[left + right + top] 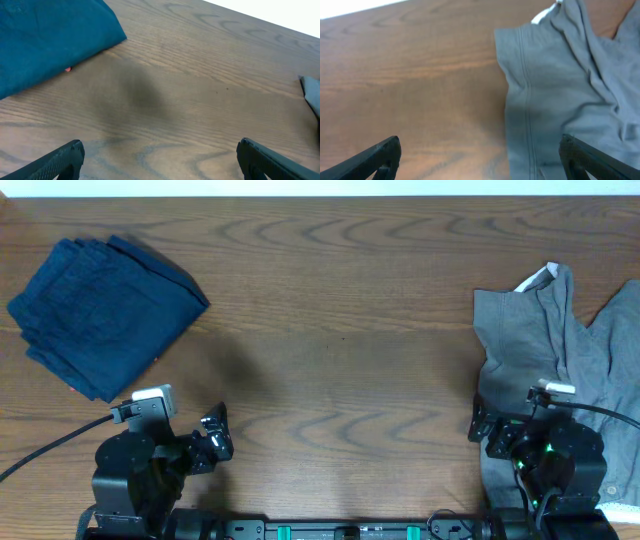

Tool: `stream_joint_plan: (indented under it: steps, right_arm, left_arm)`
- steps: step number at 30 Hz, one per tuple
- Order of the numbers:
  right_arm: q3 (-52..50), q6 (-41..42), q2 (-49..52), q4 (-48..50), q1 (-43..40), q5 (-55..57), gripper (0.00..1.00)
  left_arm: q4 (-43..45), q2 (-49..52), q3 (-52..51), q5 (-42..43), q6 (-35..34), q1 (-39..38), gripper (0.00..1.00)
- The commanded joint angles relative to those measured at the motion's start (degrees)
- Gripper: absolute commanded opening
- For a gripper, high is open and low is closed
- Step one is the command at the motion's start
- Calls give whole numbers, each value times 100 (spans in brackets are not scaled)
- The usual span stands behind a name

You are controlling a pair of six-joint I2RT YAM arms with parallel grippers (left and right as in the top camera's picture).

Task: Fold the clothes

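Observation:
A folded dark blue garment (100,315) lies at the far left of the wooden table; it also shows in the left wrist view (45,45). A crumpled grey garment (560,360) with a white label lies unfolded at the right; it fills the right of the right wrist view (560,90). My left gripper (215,435) is open and empty over bare wood near the front edge, its fingers wide apart in the left wrist view (160,160). My right gripper (480,425) is open and empty at the grey garment's left edge, seen from the right wrist (480,157).
The wooden table (340,330) spans the view, with bare wood between the two garments. A black cable (50,445) runs from the left arm toward the left edge. The arm bases stand at the front edge.

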Motion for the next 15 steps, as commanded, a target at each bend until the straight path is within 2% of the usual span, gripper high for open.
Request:
stream_joint_plan:
  steps: [1,15]
  right_arm:
    - [-52,63,-2,-195,35,74,99]
    - [-52,63,-11,-1300,35,74,99]
  left_arm:
    - [7,-9,-42,-66,-72,-24,98]
    - [-13,-9,-42,-66,-72,-24,98]
